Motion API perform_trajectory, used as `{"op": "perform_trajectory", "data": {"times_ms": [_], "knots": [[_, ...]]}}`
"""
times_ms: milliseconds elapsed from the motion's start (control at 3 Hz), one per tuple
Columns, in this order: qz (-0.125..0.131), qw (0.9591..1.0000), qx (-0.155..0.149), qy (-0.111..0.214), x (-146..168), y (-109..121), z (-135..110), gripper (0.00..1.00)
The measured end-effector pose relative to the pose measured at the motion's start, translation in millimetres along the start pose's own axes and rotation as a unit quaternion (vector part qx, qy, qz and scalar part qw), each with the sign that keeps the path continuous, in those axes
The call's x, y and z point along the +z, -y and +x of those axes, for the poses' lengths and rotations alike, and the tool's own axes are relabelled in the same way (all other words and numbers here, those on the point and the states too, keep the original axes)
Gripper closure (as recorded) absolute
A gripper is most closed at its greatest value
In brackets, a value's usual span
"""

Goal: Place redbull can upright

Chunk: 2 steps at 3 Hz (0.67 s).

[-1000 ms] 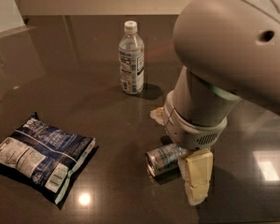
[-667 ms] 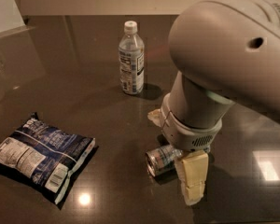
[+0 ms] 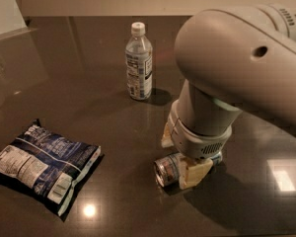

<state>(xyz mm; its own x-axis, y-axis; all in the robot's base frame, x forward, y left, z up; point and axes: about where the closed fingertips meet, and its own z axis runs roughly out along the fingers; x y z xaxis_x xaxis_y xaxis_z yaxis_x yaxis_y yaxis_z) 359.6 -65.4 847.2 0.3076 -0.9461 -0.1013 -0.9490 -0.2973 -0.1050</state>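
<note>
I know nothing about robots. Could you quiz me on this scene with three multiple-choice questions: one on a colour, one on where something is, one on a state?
1. What colour is the water bottle cap?
A. red
B. white
C. blue

2. Where is the gripper?
A. raised high in the air
B. down at the redbull can
C. touching the water bottle

3. The redbull can is:
A. upright
B. crushed flat
C. lying on its side

Answers:
1 B, the cap looks white.
2 B, it sits low, right at the can.
3 C, its round end faces sideways.
</note>
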Motion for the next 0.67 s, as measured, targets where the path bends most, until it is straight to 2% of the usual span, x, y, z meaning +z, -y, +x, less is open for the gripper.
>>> {"op": "perform_trajectory", "data": {"times_ms": [333,667], "knots": [[0.002,1.0,-0.001,0.003,-4.8,4.4,0.6,0.64],[0.006,0.9996,0.01,0.027,-15.7,8.4,0.8,0.87]]}}
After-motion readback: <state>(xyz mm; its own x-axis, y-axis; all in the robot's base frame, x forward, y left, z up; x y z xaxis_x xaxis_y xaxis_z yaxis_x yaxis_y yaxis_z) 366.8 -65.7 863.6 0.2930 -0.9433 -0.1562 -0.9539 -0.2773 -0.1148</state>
